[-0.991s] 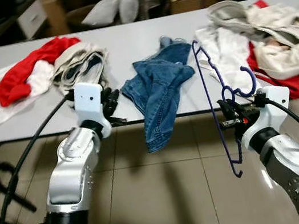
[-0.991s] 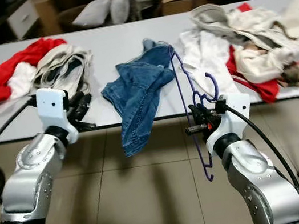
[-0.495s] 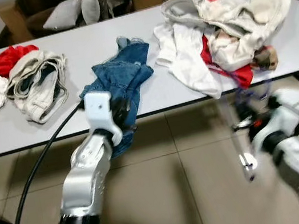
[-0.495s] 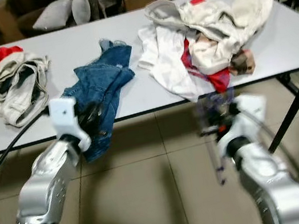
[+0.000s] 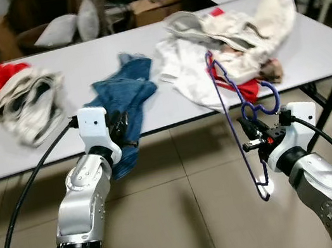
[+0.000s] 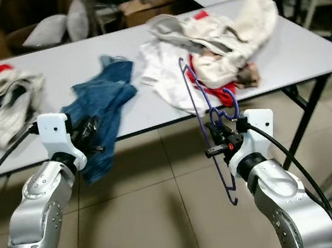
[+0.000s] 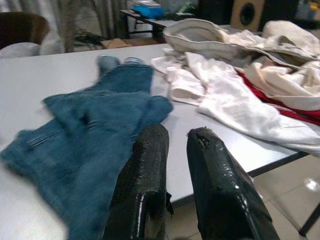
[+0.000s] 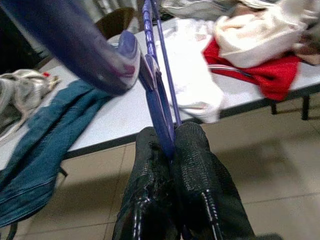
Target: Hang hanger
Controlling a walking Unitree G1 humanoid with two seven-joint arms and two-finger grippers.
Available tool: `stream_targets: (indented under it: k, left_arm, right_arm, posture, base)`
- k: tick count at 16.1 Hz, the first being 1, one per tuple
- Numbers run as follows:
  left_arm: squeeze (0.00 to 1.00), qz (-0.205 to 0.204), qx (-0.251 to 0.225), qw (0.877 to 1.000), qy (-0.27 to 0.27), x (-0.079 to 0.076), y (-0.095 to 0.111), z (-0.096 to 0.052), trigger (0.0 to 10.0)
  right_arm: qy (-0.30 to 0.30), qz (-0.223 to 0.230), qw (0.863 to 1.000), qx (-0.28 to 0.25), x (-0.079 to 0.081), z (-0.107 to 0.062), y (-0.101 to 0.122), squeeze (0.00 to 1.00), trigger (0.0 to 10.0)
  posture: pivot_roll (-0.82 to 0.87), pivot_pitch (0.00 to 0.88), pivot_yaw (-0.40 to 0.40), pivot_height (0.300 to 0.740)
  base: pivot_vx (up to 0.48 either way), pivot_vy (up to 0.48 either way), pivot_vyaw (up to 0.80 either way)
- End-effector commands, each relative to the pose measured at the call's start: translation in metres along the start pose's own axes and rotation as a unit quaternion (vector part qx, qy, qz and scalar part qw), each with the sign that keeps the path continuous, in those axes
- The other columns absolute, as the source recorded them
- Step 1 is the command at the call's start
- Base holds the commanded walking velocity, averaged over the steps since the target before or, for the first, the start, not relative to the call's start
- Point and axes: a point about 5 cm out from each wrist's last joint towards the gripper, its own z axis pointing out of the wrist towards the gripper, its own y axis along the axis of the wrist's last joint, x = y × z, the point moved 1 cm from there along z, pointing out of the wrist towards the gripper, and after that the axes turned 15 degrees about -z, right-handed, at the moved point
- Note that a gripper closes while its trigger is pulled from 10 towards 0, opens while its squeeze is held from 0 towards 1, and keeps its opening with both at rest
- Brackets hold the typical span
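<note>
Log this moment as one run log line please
task: hang hanger | right gripper: shut on purple hanger, held upright before table | left gripper: near jeans, holding nothing | not hung yet

A thin purple plastic hanger (image 5: 237,121) stands nearly upright in the air in front of the table edge, well above the tiled floor. Its hook (image 5: 263,99) curls near the middle of its height; 1 shoulder end points up, the other hangs low. It carries no garment and is pinched near its neck.
</note>
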Motion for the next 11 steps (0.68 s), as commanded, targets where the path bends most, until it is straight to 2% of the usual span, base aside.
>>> stream_targets:
  k: [1, 11]
  left_arm:
    - [0.00, 0.009, 0.001, 1.000, 0.010, 0.0075, 0.0008, -0.0002, 10.0]
    - [0.00, 0.016, 0.011, 1.000, 0.010, 0.0102, -0.0032, 0.0036, 10.0]
  right_arm:
    - [0.001, -0.003, 1.000, -0.013, 0.0021, 0.0005, 0.0048, 0.00, 10.0]
    - [-0.005, -0.018, 1.000, -0.019, 0.0002, 0.0006, 0.0031, 0.00, 10.0]
  posture:
    - [-0.08, 0.000, 0.074, 0.740]
    - [-0.08, 0.000, 0.090, 0.740]
  base:
    - [0.311, 0.000, 0.00]
    - [0.306, 0.000, 0.00]
